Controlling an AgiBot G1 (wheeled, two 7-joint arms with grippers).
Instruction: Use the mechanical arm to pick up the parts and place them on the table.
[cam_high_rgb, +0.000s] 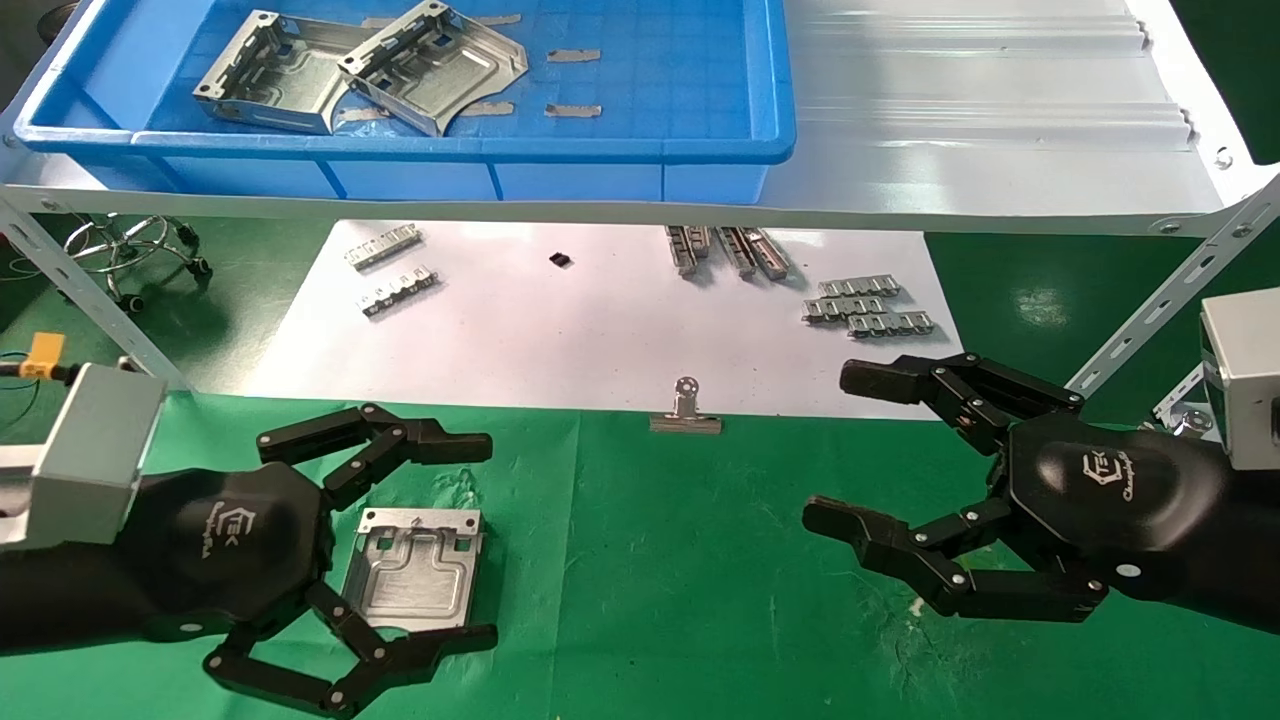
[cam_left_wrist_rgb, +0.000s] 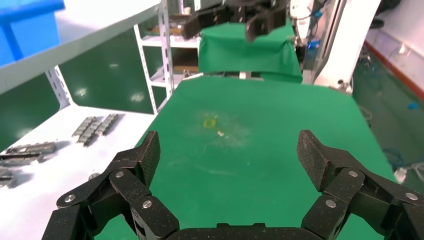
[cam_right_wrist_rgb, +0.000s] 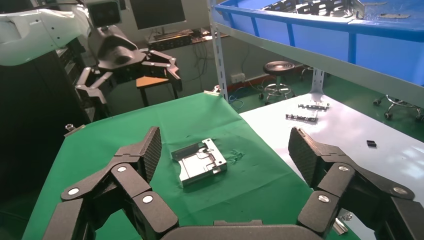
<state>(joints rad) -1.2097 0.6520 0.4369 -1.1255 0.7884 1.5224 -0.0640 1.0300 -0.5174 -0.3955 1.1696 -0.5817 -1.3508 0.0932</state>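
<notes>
One silvery part (cam_high_rgb: 415, 570) lies flat on the green table (cam_high_rgb: 650, 560); it also shows in the right wrist view (cam_right_wrist_rgb: 200, 162). My left gripper (cam_high_rgb: 478, 542) is open and empty, its black fingers spread to either side of this part. In the right wrist view the left hand (cam_right_wrist_rgb: 125, 62) hangs well above the cloth. The left wrist view shows open fingers (cam_left_wrist_rgb: 147, 152) and bare green cloth, no part. Two more parts (cam_high_rgb: 275, 75) (cam_high_rgb: 435, 65) lie overlapping in the blue tray (cam_high_rgb: 640, 145) on the shelf. My right gripper (cam_high_rgb: 842, 448) is open and empty at the right.
A white sheet (cam_high_rgb: 600, 320) behind the green cloth carries small linked strips (cam_high_rgb: 868, 305) (cam_high_rgb: 392, 270), a small black piece (cam_high_rgb: 560, 259) and a metal clip (cam_high_rgb: 686, 410) at its front edge. The white shelf (cam_high_rgb: 1000, 130) overhangs it on upright posts (cam_high_rgb: 1160, 300). A stool (cam_high_rgb: 130, 250) stands far left.
</notes>
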